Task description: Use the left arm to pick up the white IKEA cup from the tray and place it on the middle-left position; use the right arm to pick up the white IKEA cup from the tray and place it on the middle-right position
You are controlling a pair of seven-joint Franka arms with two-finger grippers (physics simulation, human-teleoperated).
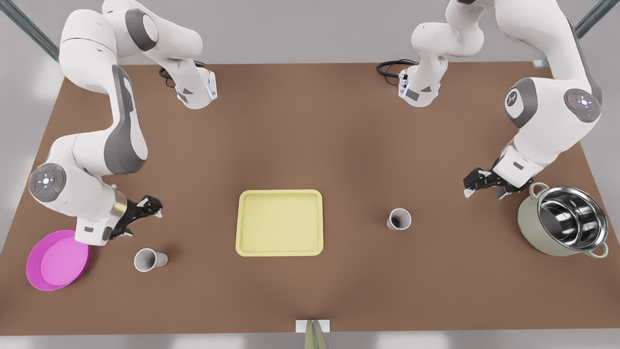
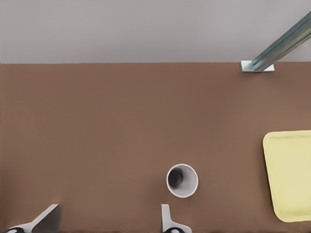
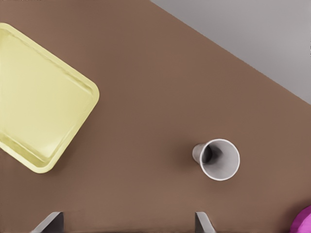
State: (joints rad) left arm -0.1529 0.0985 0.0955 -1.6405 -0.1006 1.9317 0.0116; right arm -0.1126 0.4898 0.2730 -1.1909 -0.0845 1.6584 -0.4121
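Beneath the left arm's fingers (image 1: 484,193) (image 2: 108,223), which hang spread apart and empty at the front view's right, lies bare brown desk (image 1: 310,135); a small white tapered cup (image 1: 398,219) (image 2: 182,180) stands mouth up on that desk a short way ahead of the fingertips, apart from them, between them and the pale yellow rectangular tray with a low raised rim (image 1: 280,222) (image 2: 291,174); a sage-green two-handled pot with a shiny steel inside (image 1: 562,223) sits just behind these fingers, on the side away from the tray.

At the front view's left, the right arm's fingers (image 1: 144,224) (image 3: 127,224) are likewise released, holding nothing; a second small white tapered cup (image 1: 150,260) (image 3: 218,159) stands mouth up on the desk near them, not touching, and well apart from the tray (image 3: 39,97); a round magenta plate (image 1: 58,259) (image 3: 303,221) lies beside this arm's wrist, on the far side of the fingers from the tray.

Both cups rest on the desk outside the tray, one on each side of it.
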